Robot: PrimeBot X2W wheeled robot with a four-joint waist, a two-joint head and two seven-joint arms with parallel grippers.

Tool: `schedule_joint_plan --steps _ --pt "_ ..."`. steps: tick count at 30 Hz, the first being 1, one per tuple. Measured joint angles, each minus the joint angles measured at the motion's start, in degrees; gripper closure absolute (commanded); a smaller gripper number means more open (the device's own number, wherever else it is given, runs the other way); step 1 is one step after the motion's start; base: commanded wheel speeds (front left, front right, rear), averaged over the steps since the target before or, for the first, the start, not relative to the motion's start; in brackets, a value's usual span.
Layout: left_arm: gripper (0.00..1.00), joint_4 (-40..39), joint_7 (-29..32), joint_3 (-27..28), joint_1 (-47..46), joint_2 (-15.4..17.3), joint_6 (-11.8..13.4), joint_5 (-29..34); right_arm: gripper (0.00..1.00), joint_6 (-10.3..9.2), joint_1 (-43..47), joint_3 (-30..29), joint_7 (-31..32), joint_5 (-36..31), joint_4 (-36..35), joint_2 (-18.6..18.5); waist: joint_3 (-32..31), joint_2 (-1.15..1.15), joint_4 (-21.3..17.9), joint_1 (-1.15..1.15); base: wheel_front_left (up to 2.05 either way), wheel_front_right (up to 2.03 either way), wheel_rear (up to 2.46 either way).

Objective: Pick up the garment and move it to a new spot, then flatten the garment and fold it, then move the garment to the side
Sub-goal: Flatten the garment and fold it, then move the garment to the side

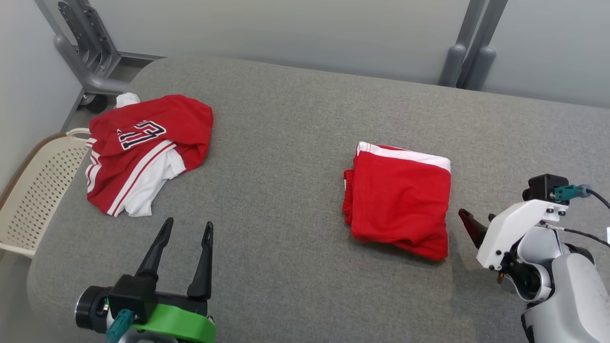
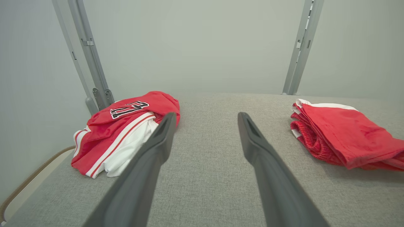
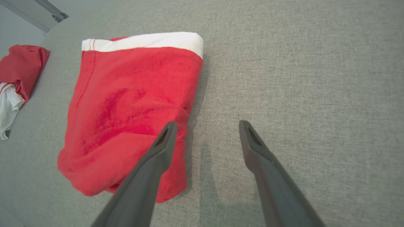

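A red knit garment folded into a thick rectangle with a white band along its far edge [image 1: 398, 200] lies flat on the grey fabric-covered worktop [image 1: 295, 143], right of the worktop's middle and well in from its far edge. The right gripper [image 3: 208, 123] is just off the garment's near right corner with its two long dark fingers spread wide and nothing between them. In the right wrist view one finger crosses in front of the cloth's near edge (whether it touches the fabric cannot be told), while the other is over bare worktop. The left gripper [image 1: 188, 224] is near the worktop's near left edge, fingers likewise spread apart and empty, pointing toward the far edge over bare grey fabric. Toward the far left corner lies a crumpled red-and-white sports jersey with black-and-white numerals [image 1: 147, 147], well apart from the folded garment, part of its white fabric spilling out toward the left edge. Beyond that left edge shows a cream perforated plastic basket with a brown rim [image 1: 38, 190], and grey metal frame posts [image 1: 469, 52] stand behind the far edge.
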Motion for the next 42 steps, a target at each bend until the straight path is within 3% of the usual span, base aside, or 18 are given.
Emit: schedule_joint_plan --steps 22,23,24,26,28,36,42 --pt "0.00 -0.07 0.01 -3.36 -0.97 -0.12 -2.32 0.92 0.02 0.00 -9.50 5.37 -9.21 4.23 20.43 0.00 2.54 0.00 2.57 0.00 0.00 0.00 0.00" --pt "0.00 0.13 0.00 -3.48 -0.98 -0.15 -2.37 0.91 0.22 0.00 -9.88 5.47 -9.50 4.34 21.02 0.00 2.64 0.00 2.63 0.00 0.00 0.00 0.00" --pt "0.00 0.26 0.00 -3.52 -0.99 -0.19 -2.41 0.91 0.51 0.00 -10.27 5.46 -9.65 4.34 21.68 -0.01 2.73 0.00 2.68 0.00 0.00 0.00 0.00" --pt "0.00 0.59 0.01 -3.59 -1.04 -0.21 -2.43 0.83 0.85 0.00 -10.92 5.19 -10.06 4.09 23.12 -0.01 2.88 0.00 2.71 0.00 0.00 0.00 0.00" --pt "0.00 0.81 0.01 -3.66 -1.09 -0.22 -2.48 0.81 1.00 0.01 -11.71 4.80 -10.60 3.57 24.48 0.00 3.00 0.00 2.70 0.00 0.00 0.00 0.00" --pt "0.00 0.77 0.01 -2.80 -1.35 -0.21 -2.48 0.73 1.00 0.07 -14.34 5.04 -12.56 1.38 27.03 0.22 3.68 0.00 1.48 0.00 0.00 0.00 0.00" --pt "0.00 -0.09 0.00 -1.98 -2.30 -0.42 -2.27 0.79 1.00 0.05 -14.76 3.98 -10.95 -4.90 23.27 0.19 4.46 0.00 -1.28 0.00 0.00 0.00 0.00"
